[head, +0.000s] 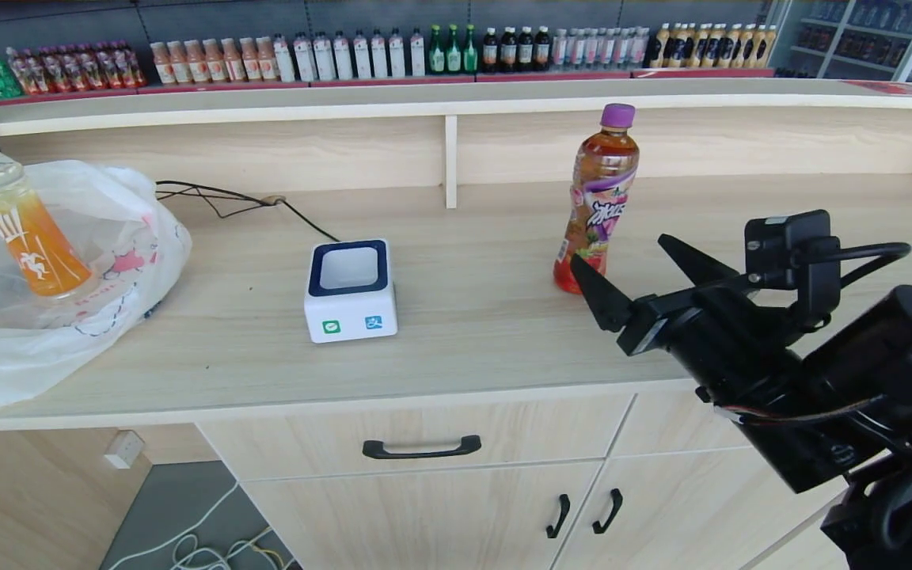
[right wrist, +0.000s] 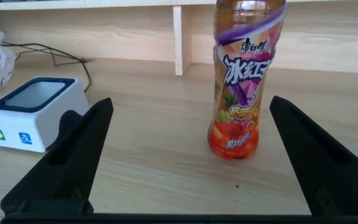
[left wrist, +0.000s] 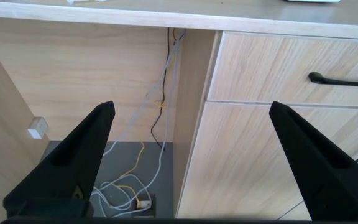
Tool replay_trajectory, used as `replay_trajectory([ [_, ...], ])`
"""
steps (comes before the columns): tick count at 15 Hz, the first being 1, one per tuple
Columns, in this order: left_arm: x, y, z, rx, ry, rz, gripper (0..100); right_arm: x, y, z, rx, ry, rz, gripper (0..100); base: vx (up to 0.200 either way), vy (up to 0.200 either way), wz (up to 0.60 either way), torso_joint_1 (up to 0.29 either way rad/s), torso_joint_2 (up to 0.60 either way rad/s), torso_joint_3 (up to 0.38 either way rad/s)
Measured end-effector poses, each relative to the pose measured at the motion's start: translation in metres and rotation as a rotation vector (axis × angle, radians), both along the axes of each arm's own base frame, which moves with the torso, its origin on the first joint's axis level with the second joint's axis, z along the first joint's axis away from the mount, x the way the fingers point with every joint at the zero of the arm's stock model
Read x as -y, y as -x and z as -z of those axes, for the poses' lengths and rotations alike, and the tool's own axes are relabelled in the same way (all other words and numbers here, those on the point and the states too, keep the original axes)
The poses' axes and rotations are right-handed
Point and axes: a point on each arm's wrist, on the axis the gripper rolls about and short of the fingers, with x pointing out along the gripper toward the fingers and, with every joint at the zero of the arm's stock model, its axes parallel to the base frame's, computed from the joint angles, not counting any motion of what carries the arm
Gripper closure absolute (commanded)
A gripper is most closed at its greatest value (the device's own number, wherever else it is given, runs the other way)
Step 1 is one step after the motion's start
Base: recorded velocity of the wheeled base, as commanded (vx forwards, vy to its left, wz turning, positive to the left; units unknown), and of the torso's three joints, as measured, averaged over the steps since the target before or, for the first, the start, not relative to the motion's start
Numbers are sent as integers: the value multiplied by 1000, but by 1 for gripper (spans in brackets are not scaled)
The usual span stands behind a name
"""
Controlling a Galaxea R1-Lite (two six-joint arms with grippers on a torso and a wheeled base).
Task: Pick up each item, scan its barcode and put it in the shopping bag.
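A tea bottle [head: 598,198] with a purple cap stands upright on the wooden counter [head: 472,317], right of centre; its label shows in the right wrist view [right wrist: 242,87]. My right gripper [head: 642,273] is open just in front of it and to its right, fingers spread and nothing between them [right wrist: 188,162]. A white scanner box [head: 349,290] with a dark blue rim sits at the counter's middle [right wrist: 33,112]. At the far left lies the white plastic shopping bag [head: 131,261] with an orange drink bottle [head: 17,218] standing in it. My left gripper [left wrist: 191,162] is open just above counter height, facing the cabinet front.
A black cable [head: 218,198] runs along the counter behind the scanner. A vertical divider [head: 450,162] splits the shelf at the back. Drawers with black handles [head: 422,449] lie below the counter edge. Loose cables [left wrist: 135,186] lie on the floor in the cabinet gap.
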Motion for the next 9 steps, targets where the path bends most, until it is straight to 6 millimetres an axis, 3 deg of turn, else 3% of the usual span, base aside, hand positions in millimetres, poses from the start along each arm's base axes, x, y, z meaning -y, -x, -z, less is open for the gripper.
replay_trajectory([
  [9, 0, 0, 0, 0, 0, 0, 0, -19, -44, -6, -83, 5, 50, 0, 0, 0, 0, 0, 0, 0],
])
